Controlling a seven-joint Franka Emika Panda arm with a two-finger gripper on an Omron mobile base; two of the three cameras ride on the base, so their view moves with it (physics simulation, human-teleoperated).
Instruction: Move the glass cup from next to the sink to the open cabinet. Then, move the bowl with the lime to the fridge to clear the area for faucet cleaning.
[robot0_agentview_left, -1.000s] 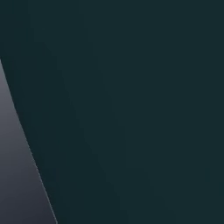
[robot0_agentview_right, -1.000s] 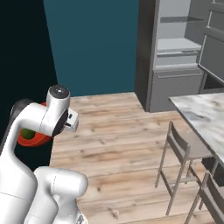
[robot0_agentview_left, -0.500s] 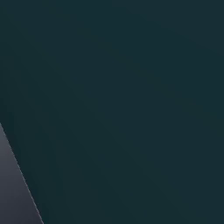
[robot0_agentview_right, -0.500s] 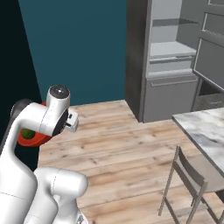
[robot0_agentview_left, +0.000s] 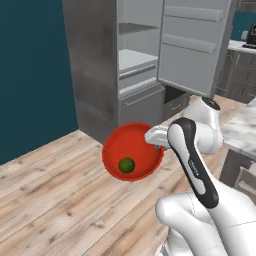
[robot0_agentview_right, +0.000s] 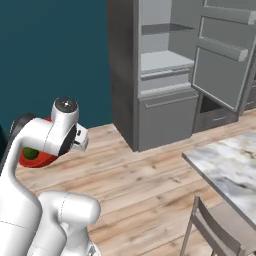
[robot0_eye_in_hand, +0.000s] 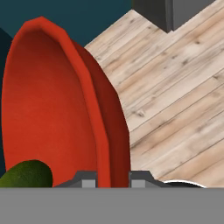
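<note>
1. One red bowl (robot0_agentview_left: 132, 152) hangs tilted above the wood floor (robot0_agentview_left: 50, 200), my gripper (robot0_eye_in_hand: 113, 177) clamped on its rim.
2. I see the lime (robot0_agentview_left: 127, 165) resting low inside it.
3. Beyond it stands the fridge (robot0_agentview_left: 130, 65), door open.

One red bowl (robot0_agentview_left: 132, 151) held up off the floor in front of the fridge (robot0_agentview_left: 145, 65), one lime (robot0_agentview_left: 127, 165) inside that bowl, one open fridge, one marble-topped counter (robot0_agentview_right: 227, 172) right of the fridge, one chair (robot0_agentview_right: 212, 235) beside it
</note>
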